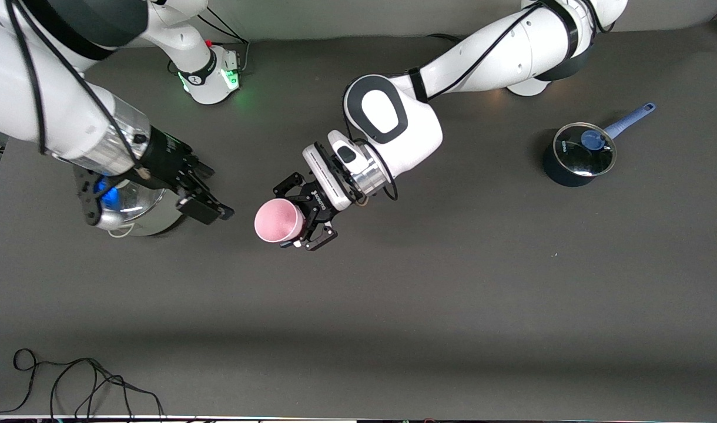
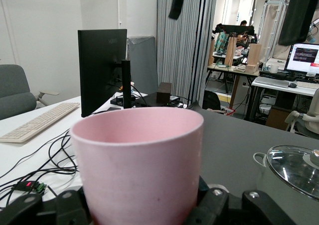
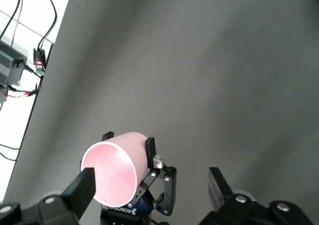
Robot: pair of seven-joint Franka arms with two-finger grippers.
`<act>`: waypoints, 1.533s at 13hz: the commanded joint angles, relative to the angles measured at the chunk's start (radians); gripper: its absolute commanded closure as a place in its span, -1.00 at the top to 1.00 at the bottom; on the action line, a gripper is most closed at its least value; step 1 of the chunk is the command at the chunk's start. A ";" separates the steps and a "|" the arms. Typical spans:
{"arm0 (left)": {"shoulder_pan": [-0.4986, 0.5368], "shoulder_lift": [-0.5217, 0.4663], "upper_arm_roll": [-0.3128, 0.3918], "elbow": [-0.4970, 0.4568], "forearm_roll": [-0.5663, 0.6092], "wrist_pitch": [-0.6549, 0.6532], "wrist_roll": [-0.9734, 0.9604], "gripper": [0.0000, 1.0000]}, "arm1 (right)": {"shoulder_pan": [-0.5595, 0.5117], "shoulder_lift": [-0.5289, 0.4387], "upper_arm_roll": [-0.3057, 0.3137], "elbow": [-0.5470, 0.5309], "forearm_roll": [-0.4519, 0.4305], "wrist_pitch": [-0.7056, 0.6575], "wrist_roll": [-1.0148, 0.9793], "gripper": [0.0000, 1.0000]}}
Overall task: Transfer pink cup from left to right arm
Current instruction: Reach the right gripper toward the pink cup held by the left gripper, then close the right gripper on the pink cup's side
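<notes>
The pink cup is a small pale-pink tumbler with its mouth up, held over the middle of the table. My left gripper is shut on its sides, one finger on each flank. In the left wrist view the cup fills the foreground between the black fingers. My right gripper stands open beside the cup toward the right arm's end, a small gap away and not touching it. The right wrist view looks into the cup, which sits beyond one of the right gripper's fingertips.
A steel pot with a glass lid sits under the right wrist. A dark saucepan with a glass lid and blue handle stands toward the left arm's end. A black cable lies near the table's front edge.
</notes>
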 commanded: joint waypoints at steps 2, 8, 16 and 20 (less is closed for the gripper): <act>-0.020 -0.018 0.019 0.019 -0.002 0.017 -0.014 -1.00 | 0.005 0.051 0.032 0.061 0.019 0.002 0.042 1.00; -0.020 -0.018 0.019 0.019 0.004 0.017 -0.014 -1.00 | 0.025 0.099 0.055 0.060 0.007 0.009 0.064 0.99; -0.018 -0.018 0.019 0.019 0.004 0.017 -0.014 -1.00 | 0.025 0.114 0.055 0.058 0.007 0.009 0.064 0.22; -0.018 -0.018 0.017 0.021 0.004 0.017 -0.014 -1.00 | 0.027 0.114 0.055 0.061 0.007 0.009 0.065 -0.69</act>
